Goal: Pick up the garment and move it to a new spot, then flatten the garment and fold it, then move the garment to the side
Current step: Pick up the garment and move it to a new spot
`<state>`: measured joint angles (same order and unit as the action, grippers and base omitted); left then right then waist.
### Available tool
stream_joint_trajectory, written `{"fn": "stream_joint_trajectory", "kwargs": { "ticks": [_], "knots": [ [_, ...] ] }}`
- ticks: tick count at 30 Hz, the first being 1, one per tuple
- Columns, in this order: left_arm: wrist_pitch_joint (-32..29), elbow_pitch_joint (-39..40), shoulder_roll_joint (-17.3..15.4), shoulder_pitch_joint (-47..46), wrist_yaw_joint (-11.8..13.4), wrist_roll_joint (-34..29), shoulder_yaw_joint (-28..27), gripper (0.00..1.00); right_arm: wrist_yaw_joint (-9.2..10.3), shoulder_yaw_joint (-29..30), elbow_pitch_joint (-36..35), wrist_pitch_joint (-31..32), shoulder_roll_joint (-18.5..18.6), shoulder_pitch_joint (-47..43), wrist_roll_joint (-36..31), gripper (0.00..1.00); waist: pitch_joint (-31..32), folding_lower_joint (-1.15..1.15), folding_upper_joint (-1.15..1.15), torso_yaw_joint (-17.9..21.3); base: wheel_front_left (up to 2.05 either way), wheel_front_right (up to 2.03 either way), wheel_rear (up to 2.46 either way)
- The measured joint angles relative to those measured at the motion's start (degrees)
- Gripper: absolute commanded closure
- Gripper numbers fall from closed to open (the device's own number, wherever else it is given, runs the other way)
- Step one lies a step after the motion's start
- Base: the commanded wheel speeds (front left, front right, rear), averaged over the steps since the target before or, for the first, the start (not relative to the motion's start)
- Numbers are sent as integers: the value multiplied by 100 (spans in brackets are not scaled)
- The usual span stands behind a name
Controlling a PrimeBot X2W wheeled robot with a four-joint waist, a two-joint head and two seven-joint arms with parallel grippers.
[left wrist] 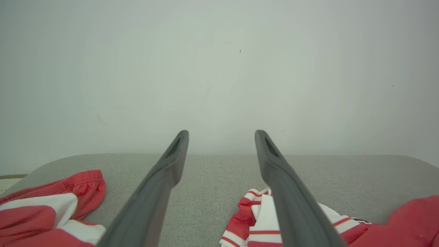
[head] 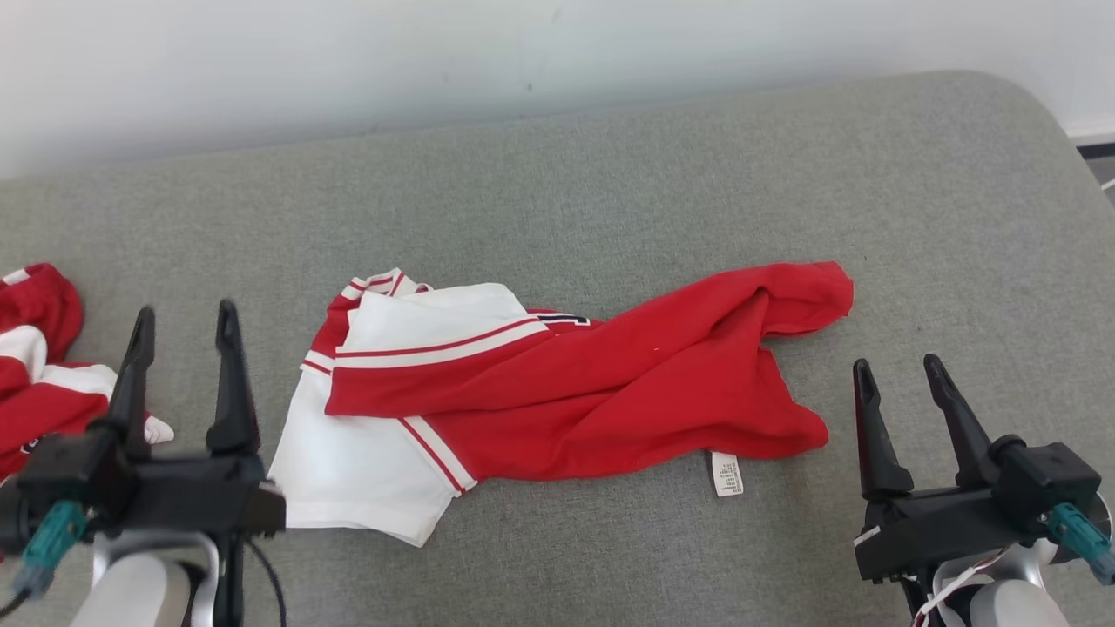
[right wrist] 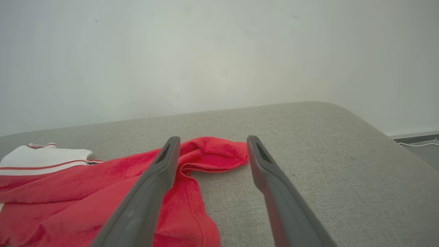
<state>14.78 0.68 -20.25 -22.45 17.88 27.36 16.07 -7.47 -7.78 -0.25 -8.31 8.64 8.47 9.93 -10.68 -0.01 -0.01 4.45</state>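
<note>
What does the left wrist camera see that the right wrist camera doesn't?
Left wrist, not right: a second red-and-white garment beside the open left claw. Right wrist, not left: the open right claw, the grey cushion's rounded corner, a white cable on the floor. Both: the crumpled red-and-white garment, the cushion, the white wall.

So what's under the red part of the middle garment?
A white striped panel and a label poke out beneath the red cloth, on the grey cushion; the rest is covered.
</note>
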Motion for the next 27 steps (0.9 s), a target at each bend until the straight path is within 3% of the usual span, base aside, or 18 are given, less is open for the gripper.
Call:
{"fn": "stream_joint_trajectory", "kwargs": {
  "ticks": [11, 27],
  "knots": [
    [13, 196, 80, 1068, -420, -572, -449, 0, 0, -168, 9, 107, 40, -302, -41, 0, 368, 0, 0, -102, 0, 0, 0],
    [13, -57, 176, 1654, -645, -851, -600, 0, 0, -316, -132, 226, 16, -738, -58, 0, 825, 0, 0, -134, 0, 0, 0]
  ]
}}
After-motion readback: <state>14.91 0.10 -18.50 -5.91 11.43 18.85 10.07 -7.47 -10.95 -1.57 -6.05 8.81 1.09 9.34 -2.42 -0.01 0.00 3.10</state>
